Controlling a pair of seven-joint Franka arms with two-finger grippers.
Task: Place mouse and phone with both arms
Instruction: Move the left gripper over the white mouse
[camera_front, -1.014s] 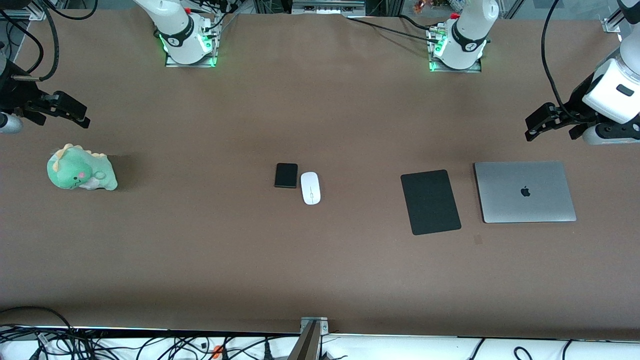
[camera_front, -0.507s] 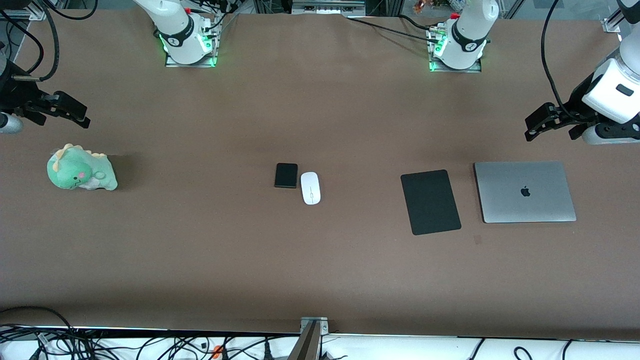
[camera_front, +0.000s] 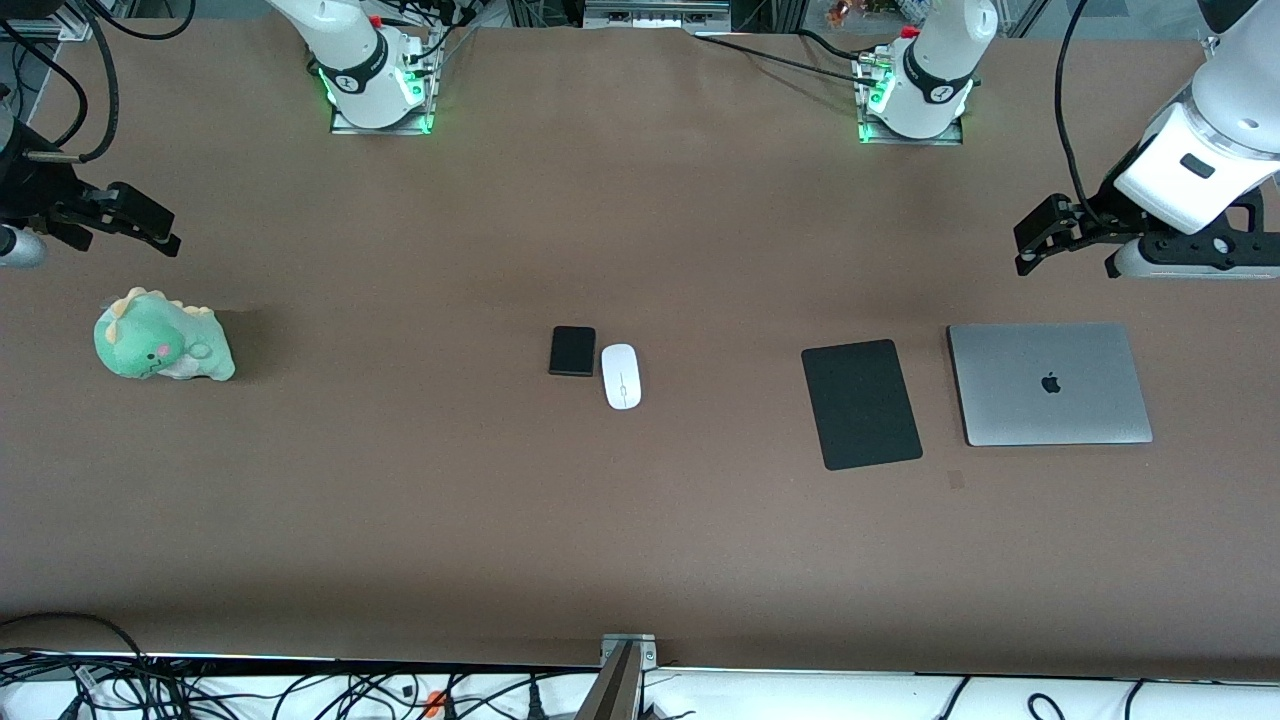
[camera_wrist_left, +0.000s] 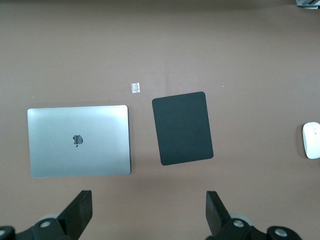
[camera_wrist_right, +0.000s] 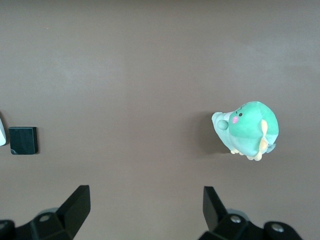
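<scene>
Mid-table: 1 mouse (camera_front: 621, 375), 1 phone (camera_front: 572, 351)

The table (camera_front: 400, 500) is plain brown. The phone (camera_front: 572, 351) is black, the mouse (camera_front: 621, 376) white with a thin grey line. The pad (camera_front: 861, 403) is black, the laptop (camera_front: 1049, 384) silver with a black logo. The plush (camera_front: 160, 338) is green with a pink cheek and cream spikes.

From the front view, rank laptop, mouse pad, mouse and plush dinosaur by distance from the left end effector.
Left end effector, open, at its own end:
1. Laptop, just below it.
2. Mouse pad, beside the laptop.
3. Mouse, mid-table.
4. Plush dinosaur, right arm's end.
</scene>
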